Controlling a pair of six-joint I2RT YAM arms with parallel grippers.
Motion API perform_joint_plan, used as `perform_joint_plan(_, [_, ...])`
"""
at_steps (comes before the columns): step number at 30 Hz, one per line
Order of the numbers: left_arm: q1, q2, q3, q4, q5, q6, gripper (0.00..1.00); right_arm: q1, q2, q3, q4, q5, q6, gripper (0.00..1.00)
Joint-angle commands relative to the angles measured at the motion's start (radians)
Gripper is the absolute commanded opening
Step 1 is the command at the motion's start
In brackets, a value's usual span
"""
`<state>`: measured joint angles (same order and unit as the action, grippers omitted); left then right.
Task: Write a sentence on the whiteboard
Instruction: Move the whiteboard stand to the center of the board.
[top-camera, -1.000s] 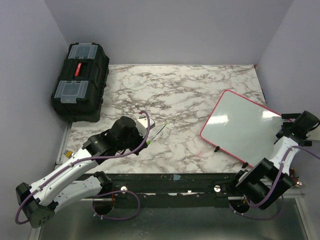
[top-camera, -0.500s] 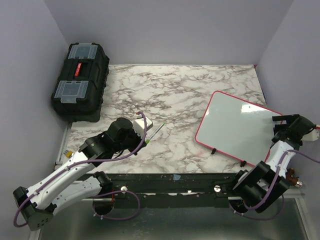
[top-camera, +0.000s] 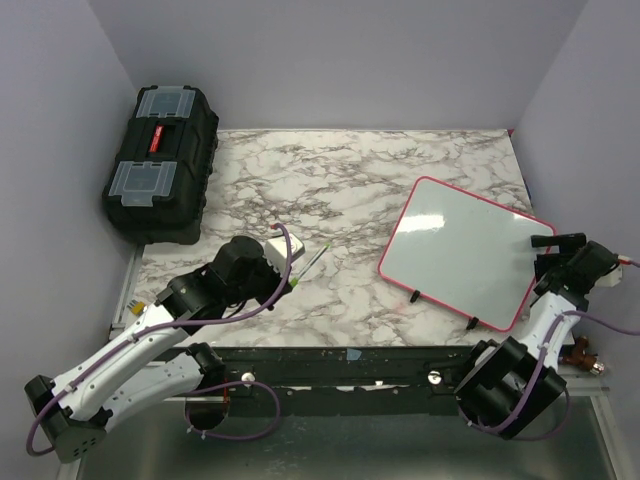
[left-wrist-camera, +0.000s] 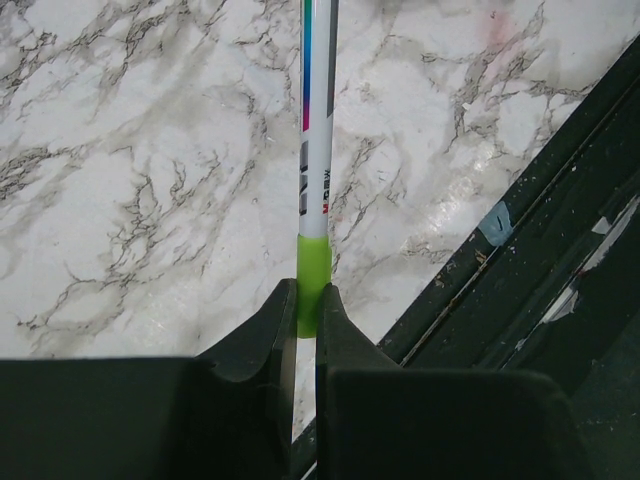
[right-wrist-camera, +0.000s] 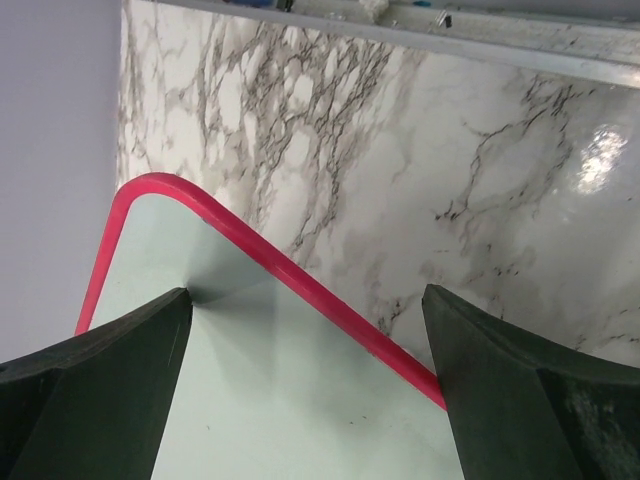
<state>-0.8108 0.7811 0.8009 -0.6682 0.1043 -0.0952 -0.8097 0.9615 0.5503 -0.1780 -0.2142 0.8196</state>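
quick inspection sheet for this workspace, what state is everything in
surface: marble table, no spills seen
job's things: whiteboard on the table at right, no lettering seen; marker, green end gripped
clutter: black toolbox at far left, lids shut
grippers: left gripper shut on the marker; right gripper open, straddling a whiteboard corner
cables: purple cables looping along both arms, no snag seen
surroundings: lavender walls on three sides
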Motion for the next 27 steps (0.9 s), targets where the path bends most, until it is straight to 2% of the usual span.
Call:
perform_joint_plan(1, [0.001,-0.019,-0.011,0.016,-0.023,0.008,0.0,0.041,-0.016,-0.042,-0.076,-0.106,0.053,1.0])
perform_joint_plan(8, [0.002,-0.031,-0.012,0.015,-0.023,0.005,0.0,0.144,-0.028,-0.078,-0.04,-0.095,0.125,1.0])
perform_joint_plan(27, [0.002,-0.039,-0.012,0.012,-0.041,0.005,0.0,0.508,0.004,-0.115,0.049,0.092,0.287,1.0])
